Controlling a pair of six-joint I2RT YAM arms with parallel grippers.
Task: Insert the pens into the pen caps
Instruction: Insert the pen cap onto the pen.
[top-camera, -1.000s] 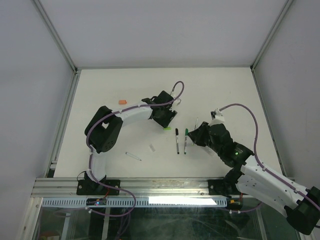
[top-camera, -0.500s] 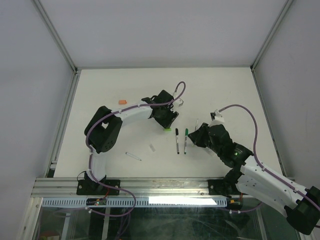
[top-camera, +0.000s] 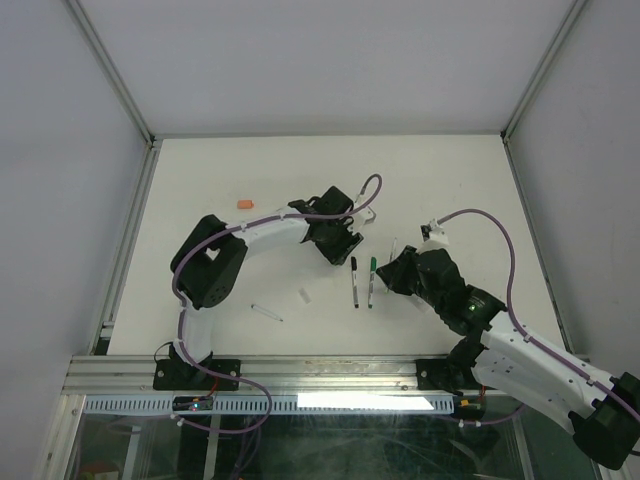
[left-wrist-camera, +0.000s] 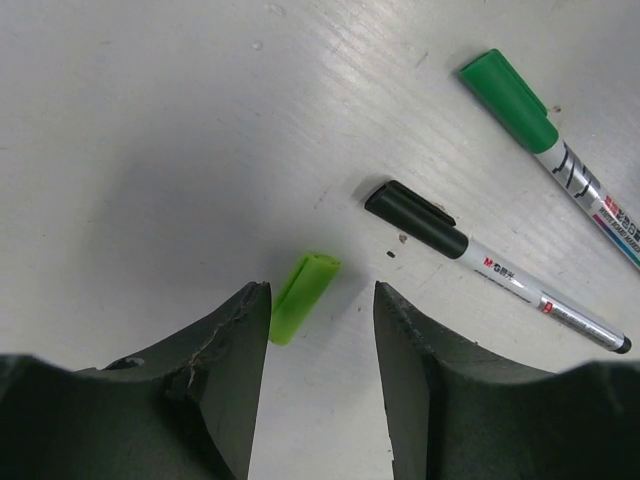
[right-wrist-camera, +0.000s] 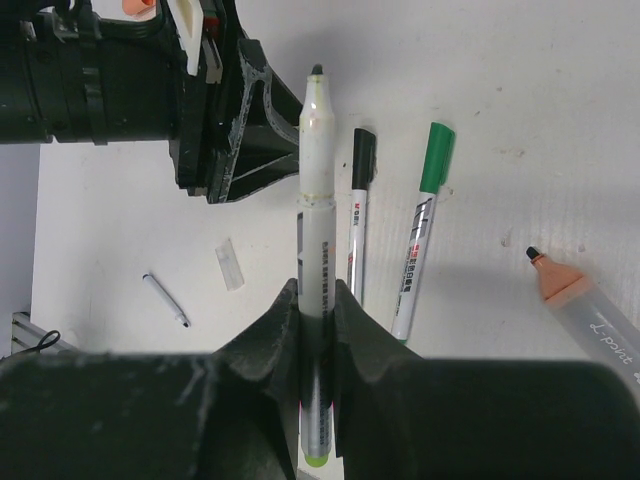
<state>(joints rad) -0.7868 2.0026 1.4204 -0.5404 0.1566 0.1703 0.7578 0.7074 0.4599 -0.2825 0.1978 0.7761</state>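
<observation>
Cap (left-wrist-camera: 303, 283), light green, now lies between the wide-open jaws of the left pincer (left-wrist-camera: 322, 300), which has slid over it and looks ready to close. Right pincer (right-wrist-camera: 318, 297) grips a bare pen (right-wrist-camera: 316, 160).

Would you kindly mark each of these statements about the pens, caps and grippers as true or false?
1. The right gripper grips an uncapped pen. True.
2. The light green cap is already on a pen. False: it lies loose on the table, between the open fingers of the left gripper.
3. A black-capped pen and a green-capped pen lie side by side. True.
4. The orange cap touches those capped pens. False: it lies alone, well apart from them.
</observation>
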